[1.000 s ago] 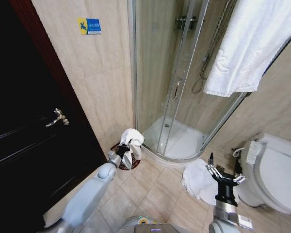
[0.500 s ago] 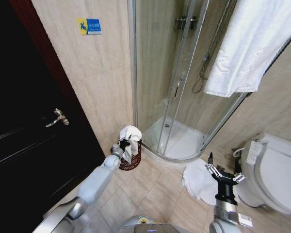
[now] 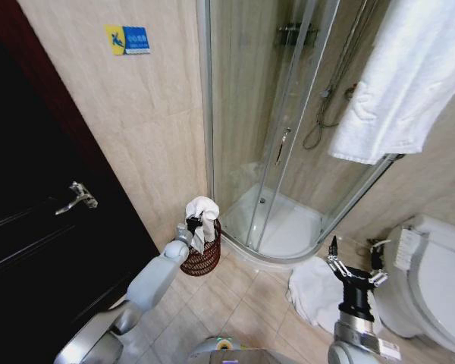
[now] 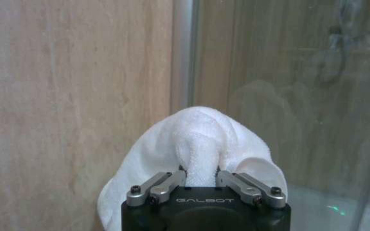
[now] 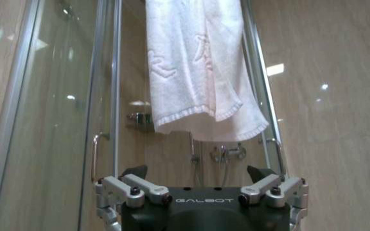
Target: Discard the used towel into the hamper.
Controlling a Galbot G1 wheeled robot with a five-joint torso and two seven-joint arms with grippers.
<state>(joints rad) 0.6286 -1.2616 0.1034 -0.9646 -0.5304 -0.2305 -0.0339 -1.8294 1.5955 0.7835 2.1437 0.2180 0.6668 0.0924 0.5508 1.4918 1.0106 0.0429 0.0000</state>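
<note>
Towel [image 3: 202, 211] pinched in left end effector [image 3: 195, 225], directly above hamper [image 3: 201, 257]

From my head camera I look steeply down from high up into a bathroom corner, facing the shower enclosure [image 3: 288, 152], with the dark door [image 3: 38, 227] on my left and the toilet [image 3: 432, 280] at my right. My left wrist camera sits just behind the left gripper [image 4: 201, 175], very close to the white towel [image 4: 204, 144], facing the beige wall and the glass edge. My right wrist camera tilts upward past the right gripper [image 5: 201, 185] at the hanging towel [image 5: 198, 72]. Head and right wrist views share that hanging towel and the shower glass.
</note>
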